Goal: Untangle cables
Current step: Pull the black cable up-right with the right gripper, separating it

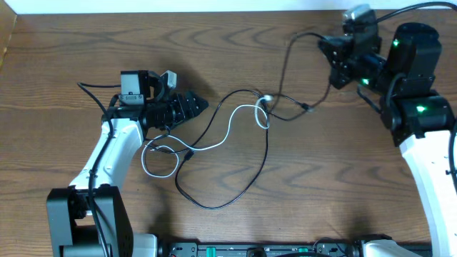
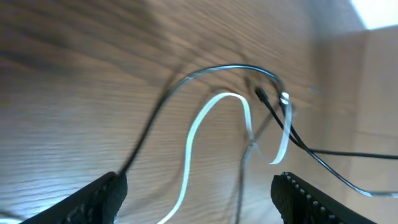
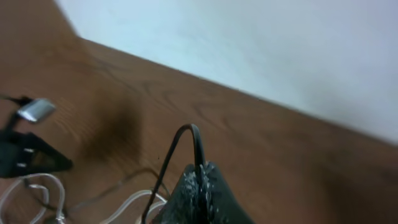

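The black cable (image 1: 246,178) and the white cable (image 1: 227,130) lie looped together on the wooden table, crossing near the middle (image 1: 263,107). My left gripper (image 1: 194,106) is open just left of the tangle; in the left wrist view both cables (image 2: 193,134) run between its spread fingers (image 2: 199,193). My right gripper (image 1: 330,48) is shut on the black cable (image 3: 194,140) and holds a middle part of it lifted at the back right, the cord running down to the tangle.
The wooden table (image 1: 314,164) ends at a pale wall at the back (image 3: 261,50). The right arm's own thicker black wires (image 1: 378,103) hang beside its body. A white loop (image 1: 158,163) lies next to the left arm.
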Controlling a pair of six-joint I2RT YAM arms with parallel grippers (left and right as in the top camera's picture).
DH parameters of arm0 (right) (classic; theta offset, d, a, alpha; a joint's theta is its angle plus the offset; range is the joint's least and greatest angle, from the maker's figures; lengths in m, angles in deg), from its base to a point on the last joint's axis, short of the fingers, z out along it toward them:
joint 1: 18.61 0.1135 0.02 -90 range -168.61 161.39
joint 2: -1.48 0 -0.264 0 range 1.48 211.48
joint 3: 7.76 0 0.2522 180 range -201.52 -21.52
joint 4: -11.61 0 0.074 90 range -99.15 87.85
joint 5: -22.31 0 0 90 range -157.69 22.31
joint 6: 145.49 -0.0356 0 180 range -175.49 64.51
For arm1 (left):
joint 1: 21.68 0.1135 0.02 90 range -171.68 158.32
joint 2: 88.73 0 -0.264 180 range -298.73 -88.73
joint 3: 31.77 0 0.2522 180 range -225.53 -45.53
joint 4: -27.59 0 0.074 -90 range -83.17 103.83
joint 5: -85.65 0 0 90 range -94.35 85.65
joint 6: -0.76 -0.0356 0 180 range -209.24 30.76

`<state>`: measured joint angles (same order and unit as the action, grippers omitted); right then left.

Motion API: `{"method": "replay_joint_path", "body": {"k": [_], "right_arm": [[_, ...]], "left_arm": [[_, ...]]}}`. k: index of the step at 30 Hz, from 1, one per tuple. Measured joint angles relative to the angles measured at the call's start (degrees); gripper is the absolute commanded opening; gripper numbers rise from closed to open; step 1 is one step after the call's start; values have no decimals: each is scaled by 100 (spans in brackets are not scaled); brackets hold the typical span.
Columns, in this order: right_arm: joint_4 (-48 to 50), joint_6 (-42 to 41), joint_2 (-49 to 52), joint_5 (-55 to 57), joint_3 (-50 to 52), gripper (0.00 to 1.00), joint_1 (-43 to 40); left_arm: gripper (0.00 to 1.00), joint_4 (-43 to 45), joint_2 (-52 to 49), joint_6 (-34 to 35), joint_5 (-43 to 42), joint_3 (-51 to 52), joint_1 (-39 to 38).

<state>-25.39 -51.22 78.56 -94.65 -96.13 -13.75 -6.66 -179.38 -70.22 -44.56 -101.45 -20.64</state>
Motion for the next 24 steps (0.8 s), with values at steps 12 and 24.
{"method": "replay_joint_path", "body": {"k": [12, 24], "right_arm": [[-695, -219, 0, 1064, 0, 1, -402], [852, -345, -457, -1040, 13, 1, -579]], "left_arm": [[79, -203, 0, 0, 872, 0, 0], [79, -286, 0, -2, 1060, 0, 0]]}}
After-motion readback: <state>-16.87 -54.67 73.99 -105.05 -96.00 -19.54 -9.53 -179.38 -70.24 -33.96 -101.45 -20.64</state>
